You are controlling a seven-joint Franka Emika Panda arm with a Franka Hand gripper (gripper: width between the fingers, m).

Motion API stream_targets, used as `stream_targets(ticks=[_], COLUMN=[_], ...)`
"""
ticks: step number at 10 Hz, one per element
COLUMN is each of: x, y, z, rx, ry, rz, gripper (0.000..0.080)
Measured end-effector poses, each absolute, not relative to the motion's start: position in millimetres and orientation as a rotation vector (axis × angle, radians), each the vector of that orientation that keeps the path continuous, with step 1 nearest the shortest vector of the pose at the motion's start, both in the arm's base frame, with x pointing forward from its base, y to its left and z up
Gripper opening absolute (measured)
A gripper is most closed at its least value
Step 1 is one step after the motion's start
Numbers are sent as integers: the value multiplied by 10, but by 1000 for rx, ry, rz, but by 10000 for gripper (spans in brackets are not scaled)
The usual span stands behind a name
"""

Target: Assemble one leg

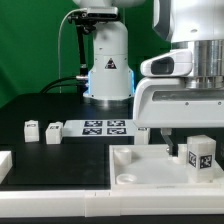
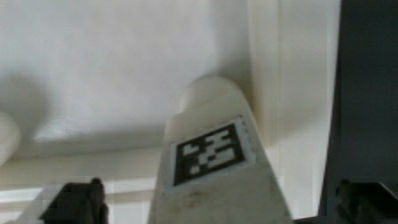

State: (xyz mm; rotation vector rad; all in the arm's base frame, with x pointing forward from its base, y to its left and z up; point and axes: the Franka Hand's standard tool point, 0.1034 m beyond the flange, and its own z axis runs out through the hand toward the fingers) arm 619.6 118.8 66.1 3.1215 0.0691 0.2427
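A leg, a stubby white post with a black-and-white tag, stands on the right part of the large white panel at the front. My gripper hangs low right over it, one finger showing below the hand just left of the leg, the other hidden. In the wrist view the leg lies between my two dark fingertips, with a gap showing on each side, so the gripper is open around it. Two more legs stand on the black table at the exterior view's left.
The marker board lies behind the panel, in front of the robot base. Another white part sits at the exterior view's far left edge. The panel has raised rims and corner sockets.
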Motion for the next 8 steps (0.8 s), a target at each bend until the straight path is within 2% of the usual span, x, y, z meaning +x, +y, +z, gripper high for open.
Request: stream_targets(ticks=[1,3,4,5,8], x=[6197,6198,6197,6197,6197], y=[1169,1157,1155,1155,1159], z=[657,653,650,649,650], rx=[3099,3091,3091,3091,3113], ry=[200,248,248,247,78], rz=[257,255,254,254,263], gripper=[618,340,340,290,290])
